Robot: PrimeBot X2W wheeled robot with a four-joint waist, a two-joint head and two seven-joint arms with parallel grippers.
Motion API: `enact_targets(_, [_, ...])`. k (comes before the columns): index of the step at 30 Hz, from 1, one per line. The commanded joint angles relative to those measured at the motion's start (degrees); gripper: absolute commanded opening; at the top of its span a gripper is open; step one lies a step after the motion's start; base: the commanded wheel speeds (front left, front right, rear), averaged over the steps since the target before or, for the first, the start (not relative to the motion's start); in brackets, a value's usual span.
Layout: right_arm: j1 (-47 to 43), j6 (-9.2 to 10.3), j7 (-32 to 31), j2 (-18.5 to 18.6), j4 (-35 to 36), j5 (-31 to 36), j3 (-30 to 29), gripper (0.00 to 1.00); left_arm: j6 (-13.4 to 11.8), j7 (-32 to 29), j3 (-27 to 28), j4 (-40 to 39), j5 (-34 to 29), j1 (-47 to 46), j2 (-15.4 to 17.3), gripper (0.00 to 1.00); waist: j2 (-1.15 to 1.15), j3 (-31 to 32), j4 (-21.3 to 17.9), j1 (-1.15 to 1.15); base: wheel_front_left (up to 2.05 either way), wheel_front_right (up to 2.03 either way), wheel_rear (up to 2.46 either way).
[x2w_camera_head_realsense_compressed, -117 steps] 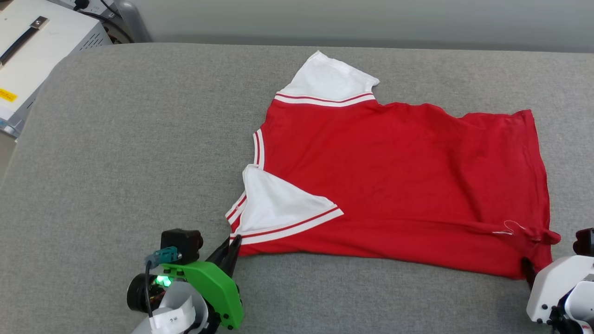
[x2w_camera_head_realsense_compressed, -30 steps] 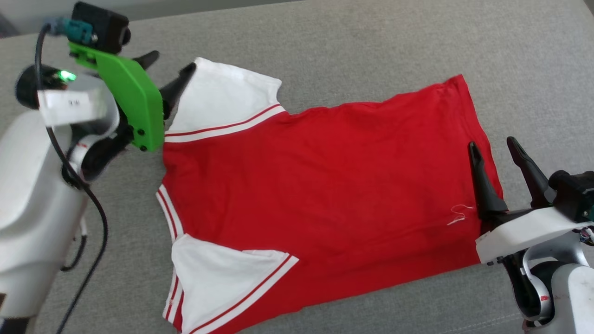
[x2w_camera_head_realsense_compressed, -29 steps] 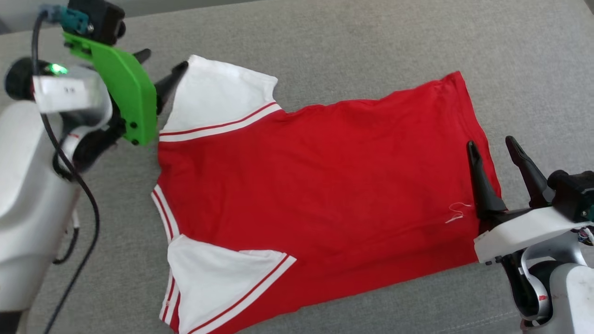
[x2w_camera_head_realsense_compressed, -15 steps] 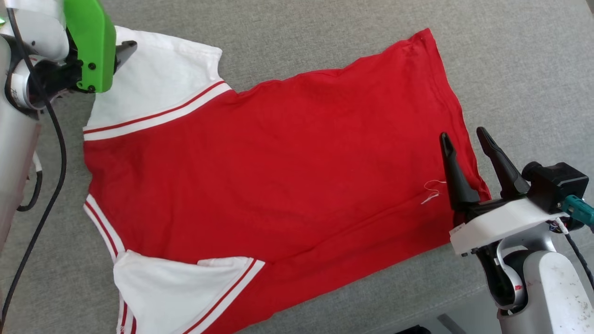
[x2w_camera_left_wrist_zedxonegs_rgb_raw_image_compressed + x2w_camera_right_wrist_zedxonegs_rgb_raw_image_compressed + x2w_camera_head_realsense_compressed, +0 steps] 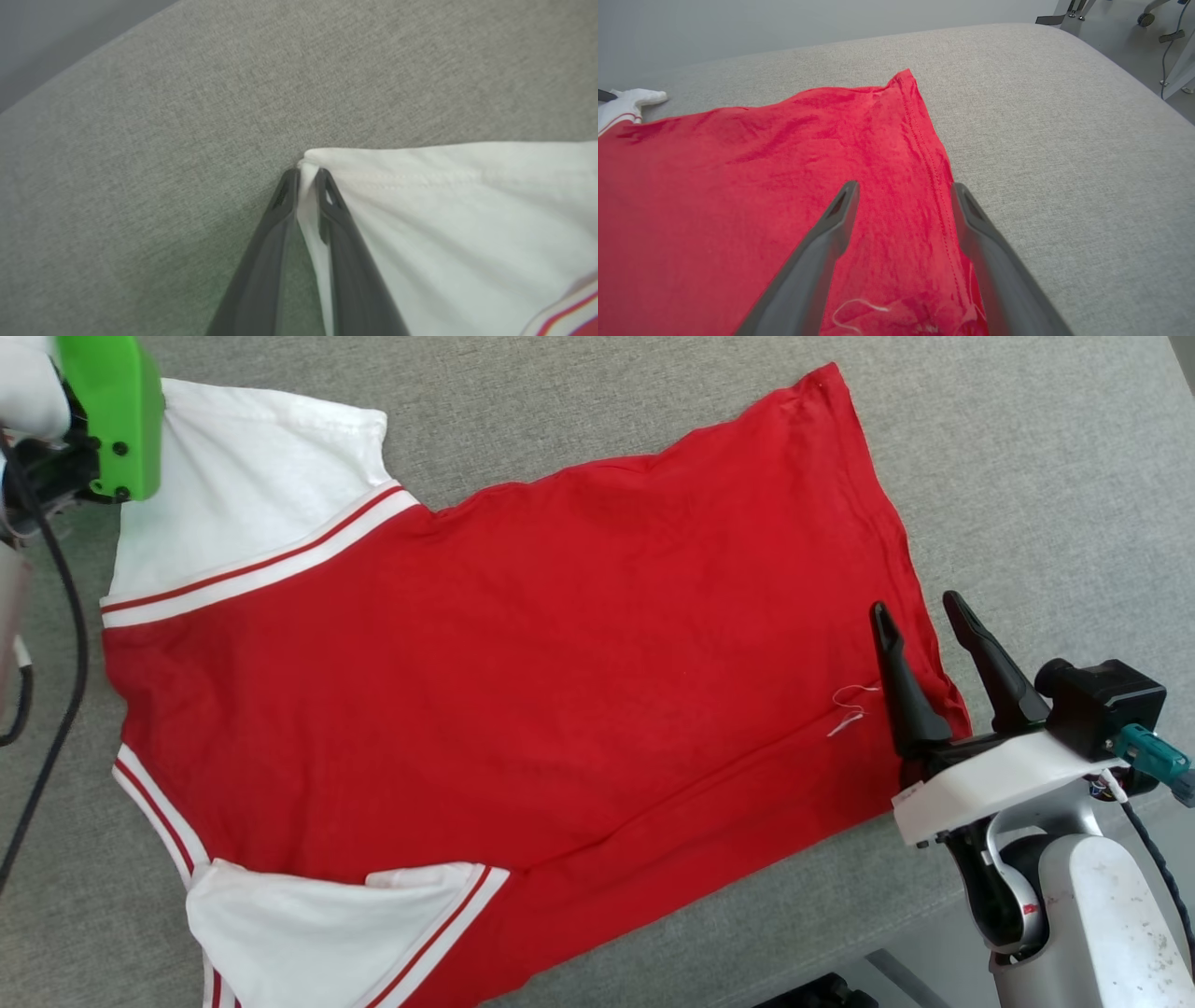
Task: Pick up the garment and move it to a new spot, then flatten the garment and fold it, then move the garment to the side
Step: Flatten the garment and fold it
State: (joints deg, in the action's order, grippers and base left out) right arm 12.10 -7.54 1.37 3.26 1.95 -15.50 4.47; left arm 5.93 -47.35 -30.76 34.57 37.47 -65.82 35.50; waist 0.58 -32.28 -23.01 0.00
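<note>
The garment (image 5: pixel 523 672), a red shirt with white sleeves and striped trim, lies spread across the grey padded surface (image 5: pixel 607 401). No lettering shows on its upper side. In the left wrist view my left gripper (image 5: pixel 306 173) is shut on the corner of the far white sleeve (image 5: pixel 467 219). In the head view the left arm's green mount (image 5: pixel 107 411) sits at that sleeve (image 5: pixel 252 495), hiding the fingertips. My right gripper (image 5: pixel 918 614) hovers open over the red hem edge (image 5: pixel 924 135), fingers (image 5: pixel 836 219) apart with cloth below them.
The grey padded surface (image 5: pixel 1064 140) extends past the shirt's hem to the right, ending in a rounded edge. Beyond it are floor and chair legs (image 5: pixel 1153 18). A loose white thread (image 5: pixel 845 709) lies near the hem.
My left gripper has closed on the corner of the far white sleeve. The head camera has shifted, so the shirt sits further left. The right gripper stays open over the hem.
</note>
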Motion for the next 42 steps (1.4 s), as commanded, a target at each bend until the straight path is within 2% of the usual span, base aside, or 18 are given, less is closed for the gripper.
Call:
enact_targets(1, [1.1, 0.05, 0.6, -0.1, -0.2, 0.1, -0.3, 1.00, 0.4, 0.0, -0.8, 1.6, 0.2, 1.8, -0.7, 0.00, -0.58, 0.2, 0.3, 0.00, 0.00, 0.00, 0.00])
enact_targets(11, [0.9, 0.05, -1.5, 1.9, 0.7, 1.3, -2.1, 1.00, 1.1, 11.1, 0.8, 3.0, 2.8, 3.0, -3.2, 0.00, -0.58, 4.5, 3.5, 0.00, 0.00, 0.00, 0.00])
enact_targets(19, [-0.1, 0.05, -7.5, 6.3, 2.7, 2.0, -2.9, 1.00, 1.4, 18.6, 1.7, -1.2, 6.2, 7.2, -3.6, 0.00, -0.58, 9.7, 8.0, 0.00, 0.00, 0.00, 0.00])
enact_targets(28, [0.5, 0.05, -24.3, 13.8, 5.0, -0.5, -3.7, 1.00, 1.1, 22.6, 0.2, -15.6, 7.7, 16.3, -2.9, 0.00, -0.58, 13.4, 14.4, 0.00, 0.00, 0.00, 0.00])
enact_targets(32, [3.3, 0.05, -33.3, 18.6, 5.6, -3.2, -3.2, 1.00, -1.1, 22.1, 0.2, -24.1, 8.0, 20.3, -1.8, 0.00, -0.58, 12.0, 16.9, 0.00, 0.00, 0.00, 0.00])
enact_targets(35, [7.3, 0.05, -37.5, 21.6, 4.8, -5.4, -2.8, 1.00, -2.9, 22.4, 0.8, -30.1, 8.2, 22.7, -0.9, 0.00, -0.58, 10.3, 18.4, 0.00, 0.00, 0.00, 0.00])
enact_targets(42, [17.1, 0.05, -46.2, 26.2, -3.6, -7.2, -3.8, 1.00, -5.9, 23.1, 1.3, -41.0, 7.4, 25.3, -0.3, 0.00, -0.58, 6.0, 21.8, 0.00, 0.00, 0.00, 0.00])
